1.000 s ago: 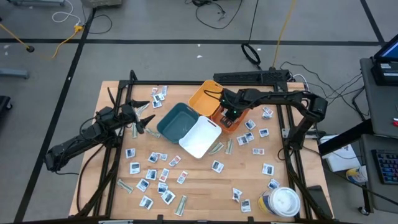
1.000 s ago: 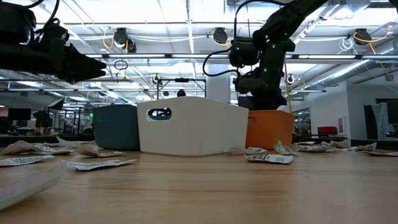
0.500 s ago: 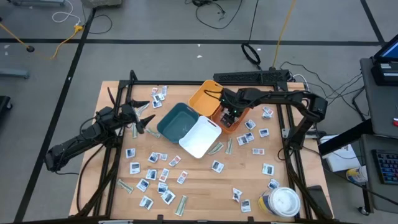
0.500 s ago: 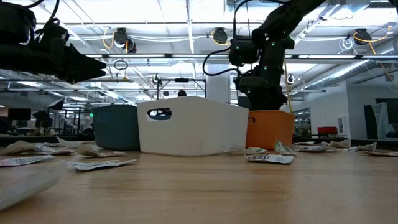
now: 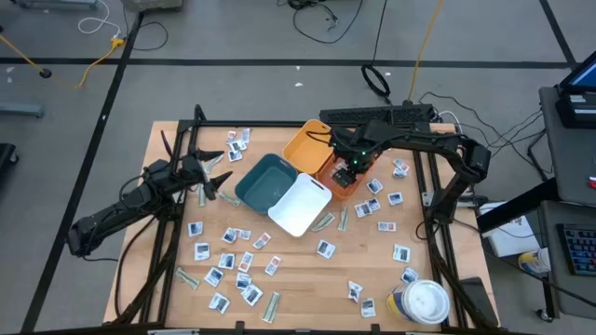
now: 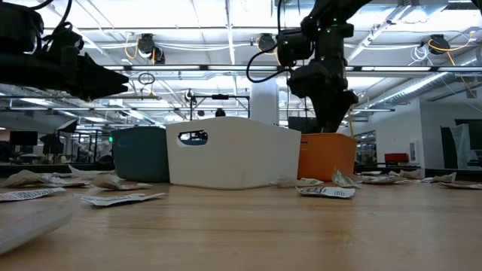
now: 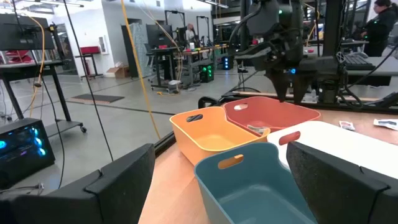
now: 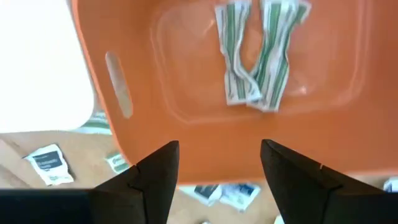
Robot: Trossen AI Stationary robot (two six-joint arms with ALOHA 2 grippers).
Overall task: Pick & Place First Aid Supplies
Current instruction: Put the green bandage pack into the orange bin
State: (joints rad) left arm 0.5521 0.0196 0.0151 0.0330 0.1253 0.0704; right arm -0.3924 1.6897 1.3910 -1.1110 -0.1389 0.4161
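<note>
2 crumpled green-and-white striped wrapped strips (image 8: 256,59) lie touching inside the orange plastic bin (image 8: 186,124). Many small white square packets (image 5: 228,261) and grey-green strips (image 5: 271,307) lie scattered flat over the wooden table (image 5: 307,270).

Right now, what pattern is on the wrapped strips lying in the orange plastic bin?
Green and white stripes on the wrapped strips in the orange plastic bin, clearest in the right wrist view.

Four bins (image 5: 291,181) crowded mid-bench, packets (image 5: 233,261) littering the bench (image 5: 307,279) around them. The right gripper hung above the orange bin (image 8: 205,93), whose walls fenced two strips (image 8: 258,56); the tub (image 5: 424,302) blocked one corner.
</note>
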